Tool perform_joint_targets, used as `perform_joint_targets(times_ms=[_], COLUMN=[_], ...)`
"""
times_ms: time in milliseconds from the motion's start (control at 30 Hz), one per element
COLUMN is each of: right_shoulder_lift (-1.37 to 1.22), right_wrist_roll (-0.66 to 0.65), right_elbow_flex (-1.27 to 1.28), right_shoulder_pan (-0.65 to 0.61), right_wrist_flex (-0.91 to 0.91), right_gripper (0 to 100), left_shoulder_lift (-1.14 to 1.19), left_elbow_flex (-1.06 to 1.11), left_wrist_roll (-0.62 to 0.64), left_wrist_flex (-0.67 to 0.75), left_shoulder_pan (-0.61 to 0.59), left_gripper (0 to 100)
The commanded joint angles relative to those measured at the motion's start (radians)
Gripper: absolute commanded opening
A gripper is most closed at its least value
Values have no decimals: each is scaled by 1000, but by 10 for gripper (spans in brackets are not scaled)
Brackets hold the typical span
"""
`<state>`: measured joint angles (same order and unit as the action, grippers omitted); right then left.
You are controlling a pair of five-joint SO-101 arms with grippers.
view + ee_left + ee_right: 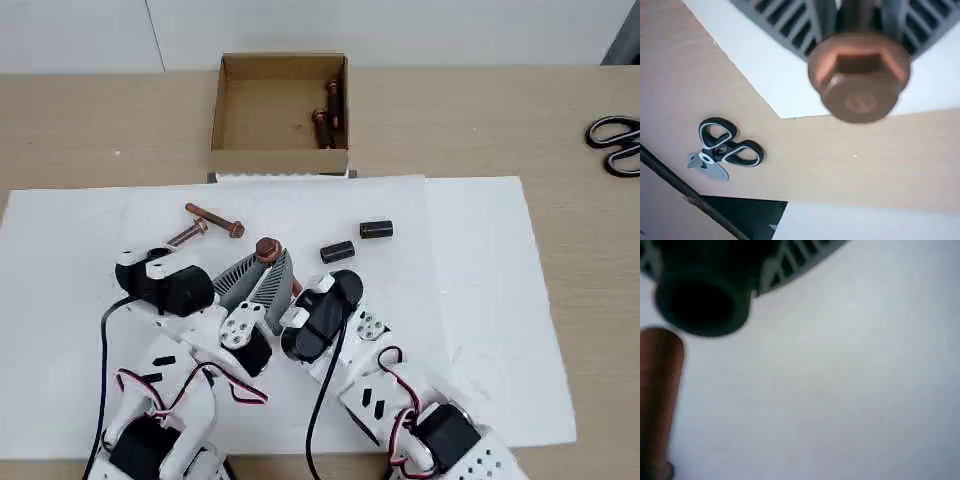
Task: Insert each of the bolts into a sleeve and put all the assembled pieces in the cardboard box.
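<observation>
My left gripper (264,262) is shut on a copper bolt (267,248), whose hex head (860,75) points away from the arm, above the white paper. My right gripper (710,265) is shut on a black sleeve (702,305); the open bore faces the bolt's shaft end (657,400), close beside it but apart. The right arm's wrist (325,312) covers that sleeve from above. Two loose bolts (215,220) (187,234) lie left of the held one. Two loose black sleeves (376,229) (338,251) lie to the right. The cardboard box (280,158) holds assembled pieces (328,115) at its right wall.
White paper (480,300) covers the table's middle under both arms. Black-handled scissors (615,145) (722,150) lie at the far right of the wooden table. Bare paper stretches right of the loose sleeves.
</observation>
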<state>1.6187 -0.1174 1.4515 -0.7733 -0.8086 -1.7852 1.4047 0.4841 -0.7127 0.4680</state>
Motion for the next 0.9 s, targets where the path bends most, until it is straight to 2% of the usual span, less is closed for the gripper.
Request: perform_joint_targets(times_ms=[0,467,600,867], right_shoulder_lift=[18,18,18,18], right_wrist_roll=[-12,-15,-71,-75], right_elbow_flex=[-3,-2,-2,-2], right_shoulder_pan=[4,5,7,7], right_wrist_flex=[48,67,68,68], right_gripper=[2,2,2,2], left_shoulder_lift=[-9,-9,-9,-9], left_elbow_flex=[-8,-8,-8,-10], left_wrist_roll=[-5,-5,-5,-6], left_wrist_flex=[2,-26,-26,-28], left_shoulder_pan=[5,5,5,5], left_gripper=[5,5,5,5])
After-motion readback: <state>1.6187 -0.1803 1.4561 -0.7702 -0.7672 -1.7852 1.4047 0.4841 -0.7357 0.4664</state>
